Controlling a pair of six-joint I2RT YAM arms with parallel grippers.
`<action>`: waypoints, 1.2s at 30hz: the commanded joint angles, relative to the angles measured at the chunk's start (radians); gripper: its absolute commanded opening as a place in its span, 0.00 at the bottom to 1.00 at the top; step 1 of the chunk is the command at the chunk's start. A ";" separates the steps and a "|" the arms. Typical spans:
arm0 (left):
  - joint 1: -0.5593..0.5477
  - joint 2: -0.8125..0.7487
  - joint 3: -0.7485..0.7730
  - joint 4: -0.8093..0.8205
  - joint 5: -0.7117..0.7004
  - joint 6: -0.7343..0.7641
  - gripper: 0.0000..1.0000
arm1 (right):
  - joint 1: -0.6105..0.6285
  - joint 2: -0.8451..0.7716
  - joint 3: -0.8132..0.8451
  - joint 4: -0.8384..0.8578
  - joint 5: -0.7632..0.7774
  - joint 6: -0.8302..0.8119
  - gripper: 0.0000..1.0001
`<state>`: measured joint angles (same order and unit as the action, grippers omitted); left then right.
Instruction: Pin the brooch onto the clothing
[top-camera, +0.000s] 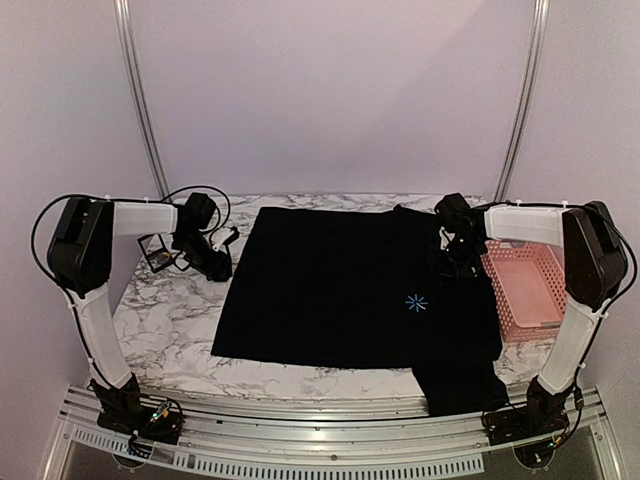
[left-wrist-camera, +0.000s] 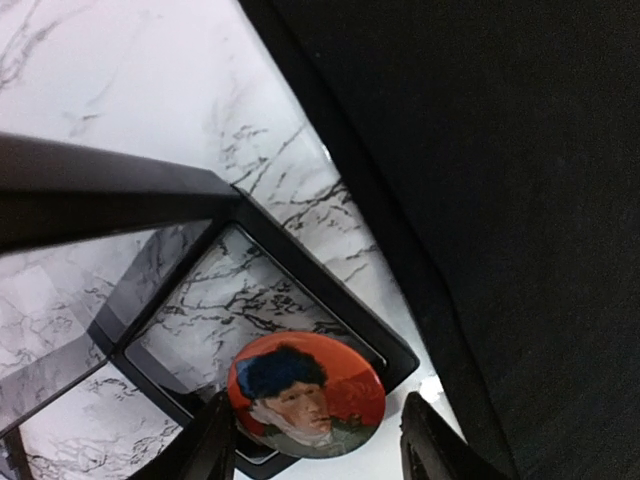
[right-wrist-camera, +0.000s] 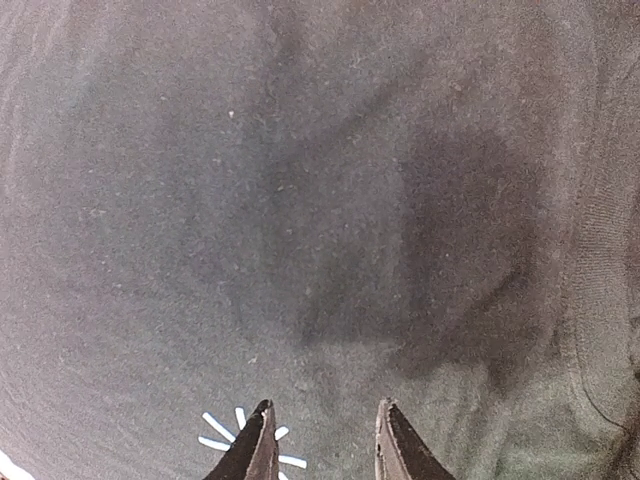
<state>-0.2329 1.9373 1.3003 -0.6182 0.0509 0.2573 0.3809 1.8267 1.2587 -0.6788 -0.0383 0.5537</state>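
1 brooch (left-wrist-camera: 306, 393) betw open L gripper (left-wrist-camera: 318, 420) jaws; R gripper (right-wrist-camera: 325, 410) part open over 1 T-shirt (right-wrist-camera: 300, 200)

A table (top-camera: 165, 330) with a white marble-pattern top, veined in grey and black, fills the middle of the scene. Behind the table a plain wall (top-camera: 330, 90) in a pale lilac-white tone rises to the top of the view, without marks or openings. At the table's far left corner a left pole (top-camera: 142, 100) of silver metal goes up, leaning outward; at the far right corner a right pole (top-camera: 521, 100) mirrors it. Along the table's near edge runs a slotted aluminium rail (top-camera: 330, 425), with a bright glare at its centre. The light is soft and even, casting faint shadows on the tabletop.
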 joint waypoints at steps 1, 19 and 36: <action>-0.014 -0.046 -0.026 -0.049 0.001 0.075 0.60 | 0.009 -0.037 0.021 -0.017 0.028 -0.018 0.32; -0.047 0.054 0.078 -0.063 -0.142 0.118 0.73 | 0.010 -0.050 0.001 -0.021 0.022 -0.019 0.30; -0.020 0.024 0.079 -0.128 -0.020 0.105 0.41 | 0.010 -0.073 0.006 -0.030 0.033 -0.028 0.30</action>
<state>-0.2657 1.9900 1.3849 -0.6983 -0.0097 0.3630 0.3817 1.7943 1.2610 -0.6949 -0.0284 0.5362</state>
